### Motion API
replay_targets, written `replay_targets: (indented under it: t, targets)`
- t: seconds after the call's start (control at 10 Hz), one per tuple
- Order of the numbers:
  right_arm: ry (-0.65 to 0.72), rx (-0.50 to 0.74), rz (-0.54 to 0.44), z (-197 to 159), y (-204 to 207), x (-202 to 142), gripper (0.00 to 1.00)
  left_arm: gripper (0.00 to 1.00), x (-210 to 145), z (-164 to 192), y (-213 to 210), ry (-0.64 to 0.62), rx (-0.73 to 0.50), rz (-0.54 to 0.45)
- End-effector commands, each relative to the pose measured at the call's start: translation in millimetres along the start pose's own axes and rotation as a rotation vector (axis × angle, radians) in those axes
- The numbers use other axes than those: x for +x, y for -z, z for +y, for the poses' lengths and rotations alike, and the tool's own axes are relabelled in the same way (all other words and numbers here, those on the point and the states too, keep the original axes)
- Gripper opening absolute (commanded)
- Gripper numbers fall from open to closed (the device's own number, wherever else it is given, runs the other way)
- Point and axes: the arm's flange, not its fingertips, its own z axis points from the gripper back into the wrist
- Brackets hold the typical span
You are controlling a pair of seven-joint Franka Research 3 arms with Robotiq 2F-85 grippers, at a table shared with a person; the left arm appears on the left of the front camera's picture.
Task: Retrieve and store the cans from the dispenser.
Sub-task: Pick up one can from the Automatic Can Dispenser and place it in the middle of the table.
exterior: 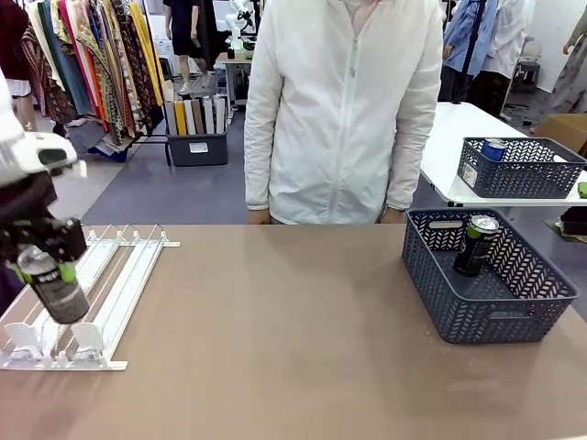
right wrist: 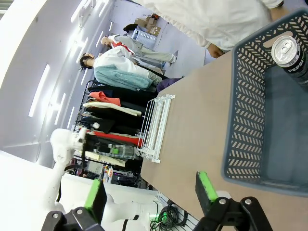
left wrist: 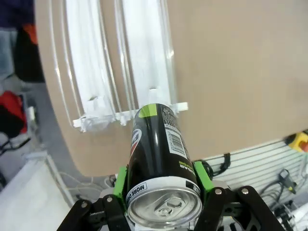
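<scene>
- At the left edge of the brown surface [exterior: 293,348], the left end effector [exterior: 41,243] holds a dark can [exterior: 55,286] tilted just above the white dispenser [exterior: 92,302]; its green pads [left wrist: 202,178] are clamped on both sides of the can's body near the silver top.
- In the left wrist view, that can [left wrist: 159,163] hangs over the dispenser's near end [left wrist: 130,113], its lanes bare.
- On the right side, a second dark can [exterior: 476,245] stands upright inside the grey lattice basket [exterior: 459,302].
- The right end effector [right wrist: 151,190] has its fingers spread wide with nothing between them, beside the basket's wall [right wrist: 245,120].
- A person in a white jacket [exterior: 344,101] stands at the far edge.
</scene>
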Motion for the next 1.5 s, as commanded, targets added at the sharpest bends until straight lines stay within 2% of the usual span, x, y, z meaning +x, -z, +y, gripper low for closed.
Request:
replay_targets:
  t: [0.0, 0.2, 0.3, 0.4, 0.5, 1.1, 1.2, 1.4]
  targets:
    - [-0.006, 0.02, -0.02, 3.7, 2.2, 4.8, 1.0, 0.0, -30.9, -0.8, -44.8, 0.112, -0.126, -0.135]
    - [-0.006, 0.02, -0.02, 3.7, 2.2, 4.8, 1.0, 0.0, -53.8, 12.6, -62.9, 0.099, -0.194, -0.254]
    - [-0.006, 0.02, -0.02, 3.7, 2.2, 4.8, 1.0, 0.0, -58.4, 24.6, -63.2, 0.055, -0.246, -0.28]
    - [-0.006, 0.02, -0.02, 3.7, 2.2, 4.8, 1.0, 0.0, -59.0, 36.3, -56.2, 0.032, -0.305, -0.244]
    - [-0.006, 0.02, -0.02, 3.7, 2.2, 4.8, 1.0, 0.0, -57.7, 9.6, -77.6, 0.069, -0.176, -0.242]
    - [-0.006, 0.02, -0.02, 3.7, 2.2, 4.8, 1.0, 0.0, -51.6, 2.0, -70.1, 0.096, -0.171, -0.239]
    - [-0.006, 0.02, -0.02, 3.7, 2.2, 4.8, 1.0, 0.0, -37.8, -12.5, -75.3, 0.151, -0.148, -0.231]
    - [-0.006, 0.02, -0.02, 3.7, 2.2, 4.8, 1.0, 0.0, 16.2, -77.2, -77.1, 0.24, -0.077, -0.197]
